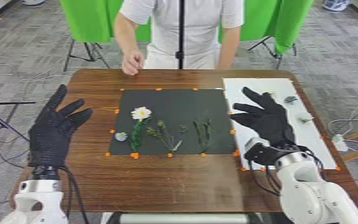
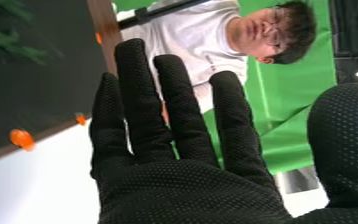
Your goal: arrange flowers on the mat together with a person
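- Two hands hold nothing: the right hand (image 1: 266,129) has its fingers (image 2: 138,100) straight and slightly parted, thumb (image 2: 342,137) standing well away from them; the left hand (image 1: 49,134) has its fingers released and loosely spread.
- The right hand is over the white sheet (image 1: 314,147), just beside the black mat (image 1: 173,97); the left hand is over the table's left side, apart from the mat.
- On the mat, a white flower (image 1: 141,113) with a yellow centre lies left of the middle, above a green stem (image 1: 135,137).
- Beside that stem, to its left, lies a small pale blue flower (image 1: 120,136).
- Green sprigs (image 1: 167,136) lie near the mat's middle, thin stems (image 1: 204,134) to their right.
- Small pale flowers (image 1: 305,117) lie on the white sheet, right of the right hand.
- Orange dabs (image 1: 135,155) dot the mat's edges on the brown table (image 1: 171,186).
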`<state>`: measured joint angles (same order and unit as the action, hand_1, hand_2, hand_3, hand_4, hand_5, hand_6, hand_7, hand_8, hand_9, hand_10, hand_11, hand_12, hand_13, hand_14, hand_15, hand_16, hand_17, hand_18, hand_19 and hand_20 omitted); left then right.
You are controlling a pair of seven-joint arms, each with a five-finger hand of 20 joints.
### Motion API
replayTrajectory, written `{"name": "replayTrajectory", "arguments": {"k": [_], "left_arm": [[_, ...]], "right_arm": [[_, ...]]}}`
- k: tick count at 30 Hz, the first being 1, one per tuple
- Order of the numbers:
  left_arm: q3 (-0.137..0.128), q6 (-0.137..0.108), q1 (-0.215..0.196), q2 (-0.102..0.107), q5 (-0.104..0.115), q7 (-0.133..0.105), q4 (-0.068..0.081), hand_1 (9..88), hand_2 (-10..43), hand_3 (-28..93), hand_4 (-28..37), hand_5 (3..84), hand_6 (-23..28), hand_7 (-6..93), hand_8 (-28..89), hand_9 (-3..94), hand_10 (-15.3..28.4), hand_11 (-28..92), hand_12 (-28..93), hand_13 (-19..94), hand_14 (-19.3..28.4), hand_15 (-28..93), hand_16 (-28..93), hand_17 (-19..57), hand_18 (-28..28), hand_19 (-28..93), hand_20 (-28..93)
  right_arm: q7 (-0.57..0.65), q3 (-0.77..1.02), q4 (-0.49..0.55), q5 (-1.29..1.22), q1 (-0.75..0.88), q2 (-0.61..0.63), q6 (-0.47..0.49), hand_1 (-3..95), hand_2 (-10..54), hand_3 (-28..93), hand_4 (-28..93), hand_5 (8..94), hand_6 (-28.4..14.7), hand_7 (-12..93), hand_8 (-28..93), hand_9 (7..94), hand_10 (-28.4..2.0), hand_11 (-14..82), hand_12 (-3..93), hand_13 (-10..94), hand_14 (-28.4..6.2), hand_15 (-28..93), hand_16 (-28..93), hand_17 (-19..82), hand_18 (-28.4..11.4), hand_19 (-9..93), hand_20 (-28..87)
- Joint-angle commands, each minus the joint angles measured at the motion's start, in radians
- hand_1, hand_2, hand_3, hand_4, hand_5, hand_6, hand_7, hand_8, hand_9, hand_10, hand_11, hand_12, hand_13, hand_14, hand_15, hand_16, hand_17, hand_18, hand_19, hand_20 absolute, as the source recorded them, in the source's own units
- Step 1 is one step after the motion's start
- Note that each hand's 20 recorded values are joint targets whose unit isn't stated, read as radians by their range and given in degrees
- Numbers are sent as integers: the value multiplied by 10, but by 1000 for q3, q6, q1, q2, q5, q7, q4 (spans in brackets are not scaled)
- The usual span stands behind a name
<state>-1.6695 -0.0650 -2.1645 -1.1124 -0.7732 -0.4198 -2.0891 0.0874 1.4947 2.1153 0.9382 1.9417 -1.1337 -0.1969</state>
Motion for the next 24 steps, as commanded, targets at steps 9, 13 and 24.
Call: {"name": "replayTrajectory", "arguments": {"k": [9,13,24], "left_arm": [[3,-13,-25,14,7,-37,-13,222,83,736,-272,295,43,104,-88,361,180,214,112,321,250,467,-74,21,284,769,-240],[5,-21,-25,24,13,-49,-13,222,83,737,-271,294,42,105,-88,362,180,215,112,321,250,468,-74,22,284,770,-242],[14,-44,-40,45,32,-78,-19,222,83,738,-271,296,44,108,-89,362,180,217,112,320,251,469,-74,22,284,772,-245]], "right_arm": [[360,-32,45,514,-125,178,-403,202,70,728,-249,425,-3,135,-119,549,-190,190,147,491,-192,505,104,96,-228,541,209],[597,-107,8,732,-234,234,-482,232,76,736,-242,446,-10,142,-122,586,-189,218,150,530,-180,537,104,119,-221,565,209],[1122,-237,-110,1262,-426,297,-197,291,59,712,-224,475,-26,138,-123,657,-193,240,146,626,-176,554,93,173,-254,640,169]]}}
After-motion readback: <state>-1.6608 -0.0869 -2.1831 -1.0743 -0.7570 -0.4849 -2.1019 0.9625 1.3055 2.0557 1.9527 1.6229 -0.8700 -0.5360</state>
